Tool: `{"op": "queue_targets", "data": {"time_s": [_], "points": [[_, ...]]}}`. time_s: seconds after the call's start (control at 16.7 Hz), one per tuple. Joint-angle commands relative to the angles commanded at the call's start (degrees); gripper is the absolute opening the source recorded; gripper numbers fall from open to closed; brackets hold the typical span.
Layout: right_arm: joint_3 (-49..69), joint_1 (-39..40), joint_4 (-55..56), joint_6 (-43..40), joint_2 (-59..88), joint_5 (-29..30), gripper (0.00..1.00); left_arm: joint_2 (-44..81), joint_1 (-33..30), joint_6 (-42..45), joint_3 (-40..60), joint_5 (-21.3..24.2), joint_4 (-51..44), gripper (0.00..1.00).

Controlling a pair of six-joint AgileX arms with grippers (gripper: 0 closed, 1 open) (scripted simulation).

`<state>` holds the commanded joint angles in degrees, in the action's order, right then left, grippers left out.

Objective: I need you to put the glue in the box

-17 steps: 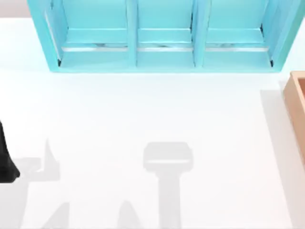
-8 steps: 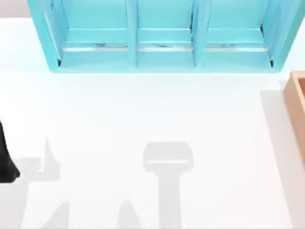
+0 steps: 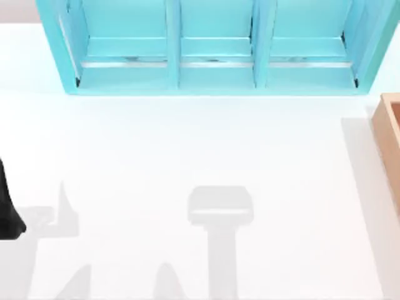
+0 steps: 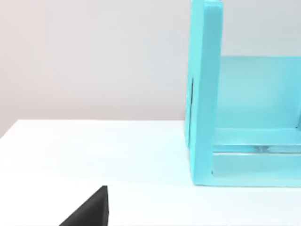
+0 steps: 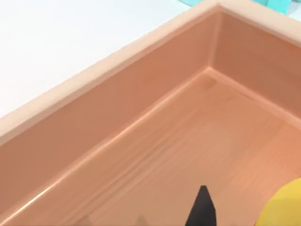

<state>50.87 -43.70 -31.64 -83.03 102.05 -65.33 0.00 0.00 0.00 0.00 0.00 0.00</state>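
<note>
Top view, from the left: a black part of my left arm (image 3: 7, 209) sits at the table's left edge, parked. The white table (image 3: 187, 144) stretches bare across the middle, with grey shadows on it. At the far edge stands the turquoise shelf unit (image 3: 212, 47) with three open compartments. At the right edge, the wooden box (image 3: 389, 134) shows one tan wall and a strip of darker inside.

In the left wrist view, a dark fingertip (image 4: 89, 212) of the left gripper pokes in above the table, near the shelf unit's side wall.

The right wrist view looks down into the box: a corner, thick walls, brown floor. One black fingertip (image 5: 201, 209) of the right gripper hangs over the floor, and just beside it a rounded yellow piece of the glue (image 5: 282, 207) shows inside the box walls. Whether the right gripper grasps the glue, or how wide either pincer stands, I cannot tell.
</note>
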Motion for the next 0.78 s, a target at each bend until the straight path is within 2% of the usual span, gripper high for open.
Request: {"op": "queue_targets", "data": {"time_s": [0.24,0.54,0.78], "points": [[-1.49,1.36,4.84,3.55,-0.18,0.15,0.0,0.0,0.0,0.0,0.0,0.0,0.0,1.0],[-1.58,1.44,5.05,3.75,-0.2,0.17,0.0,0.0,0.0,0.0,0.0,0.0,0.0,1.0],[-1.58,1.44,5.05,3.75,-0.2,0.17,0.3,0.0,0.0,0.0,0.0,0.0,0.0,1.0]]}}
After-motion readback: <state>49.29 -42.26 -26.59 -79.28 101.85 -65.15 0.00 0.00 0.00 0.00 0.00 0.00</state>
